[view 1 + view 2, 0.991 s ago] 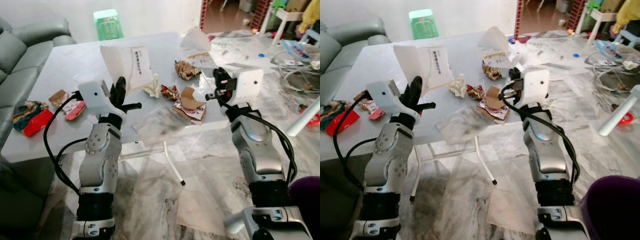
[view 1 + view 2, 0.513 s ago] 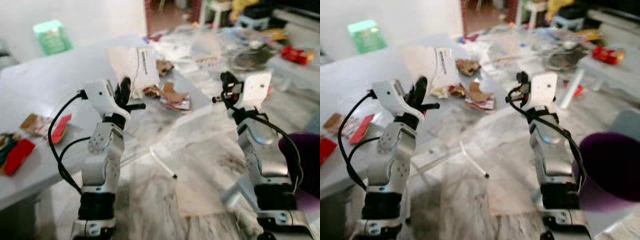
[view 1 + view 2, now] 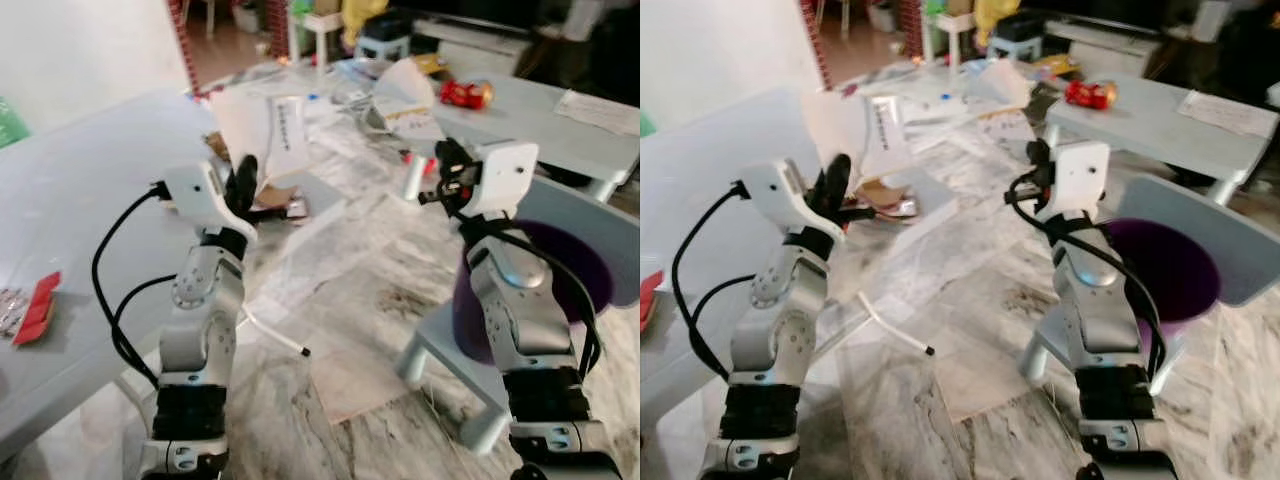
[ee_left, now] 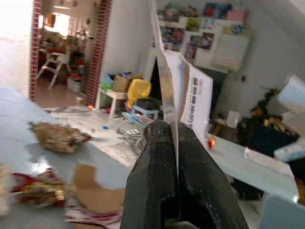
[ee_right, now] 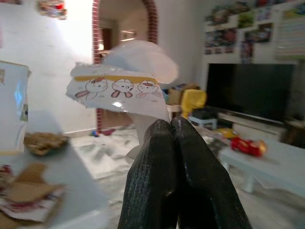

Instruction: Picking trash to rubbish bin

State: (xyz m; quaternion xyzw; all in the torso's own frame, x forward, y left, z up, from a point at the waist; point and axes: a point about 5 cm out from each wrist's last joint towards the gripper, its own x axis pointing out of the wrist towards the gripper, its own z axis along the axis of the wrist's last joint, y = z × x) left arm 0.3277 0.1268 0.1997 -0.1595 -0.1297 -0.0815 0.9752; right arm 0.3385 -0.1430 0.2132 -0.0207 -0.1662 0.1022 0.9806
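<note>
Camera swung right, purple bin beside right gripper, seemingly pinching wrapper

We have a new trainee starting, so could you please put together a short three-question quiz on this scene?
1. True or false: the left tool is shut on a white paper bag.
2. What does the right tool hold? A) a red can B) a torn white wrapper printed with cartoon figures C) nothing
3. What colour is the rubbish bin behind the right arm?

Key: 1 true; 2 B; 3 purple.
</note>
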